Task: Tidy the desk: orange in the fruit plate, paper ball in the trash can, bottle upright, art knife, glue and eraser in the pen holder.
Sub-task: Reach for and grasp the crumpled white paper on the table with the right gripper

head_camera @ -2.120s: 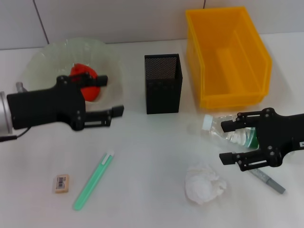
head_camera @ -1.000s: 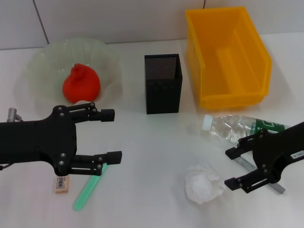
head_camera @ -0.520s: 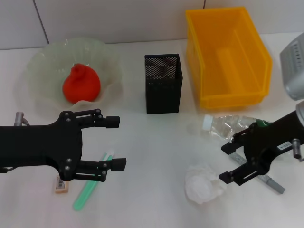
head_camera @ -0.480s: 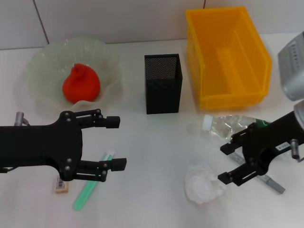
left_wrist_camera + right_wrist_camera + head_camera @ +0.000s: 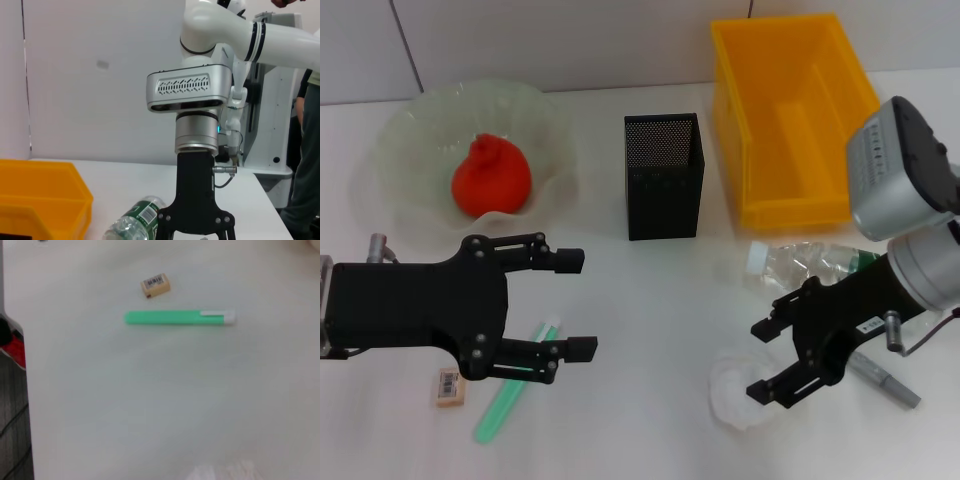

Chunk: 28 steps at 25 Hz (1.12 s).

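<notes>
The orange (image 5: 490,180) lies in the glass fruit plate (image 5: 420,110). My left gripper (image 5: 576,304) is open and empty, hovering well above the green glue stick (image 5: 510,392) and the eraser (image 5: 449,386). My right gripper (image 5: 760,360) is open over the right side of the white paper ball (image 5: 732,388); one finger overlaps it. The clear bottle (image 5: 805,265) lies on its side behind that gripper. The grey art knife (image 5: 888,382) lies partly under the right arm. The right wrist view shows the glue stick (image 5: 177,317) and the eraser (image 5: 156,285).
The black mesh pen holder (image 5: 663,175) stands at the middle back. The yellow bin (image 5: 800,120) stands at the back right, just behind the bottle. The left wrist view shows the right arm, the bottle (image 5: 137,222) and the bin (image 5: 40,200).
My right gripper has moved down to the paper ball, with its wrist swung up. My left gripper has come away from the plate and edged right.
</notes>
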Motion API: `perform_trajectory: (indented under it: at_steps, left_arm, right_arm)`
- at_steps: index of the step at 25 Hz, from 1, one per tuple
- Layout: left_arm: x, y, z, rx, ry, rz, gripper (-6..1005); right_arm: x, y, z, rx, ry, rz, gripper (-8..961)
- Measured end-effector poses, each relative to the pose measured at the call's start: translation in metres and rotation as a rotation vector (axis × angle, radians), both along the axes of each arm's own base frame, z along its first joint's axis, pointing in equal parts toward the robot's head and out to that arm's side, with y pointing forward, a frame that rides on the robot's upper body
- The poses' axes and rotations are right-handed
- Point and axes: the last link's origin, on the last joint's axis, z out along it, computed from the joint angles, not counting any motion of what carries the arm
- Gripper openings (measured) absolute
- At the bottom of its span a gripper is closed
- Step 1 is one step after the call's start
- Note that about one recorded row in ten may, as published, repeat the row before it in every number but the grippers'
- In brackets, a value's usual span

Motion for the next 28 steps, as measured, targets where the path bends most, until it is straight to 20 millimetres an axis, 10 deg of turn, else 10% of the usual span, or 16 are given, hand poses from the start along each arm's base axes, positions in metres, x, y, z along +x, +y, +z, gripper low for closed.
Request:
perform_trajectory:
  at_steps: [28]
  left_arm:
    - [-0.001, 0.002, -0.004, 0.002, 0.009, 0.017, 843]
  right_arm:
    - [0.001, 0.005, -0.021, -0.017, -0.001, -0.029, 775]
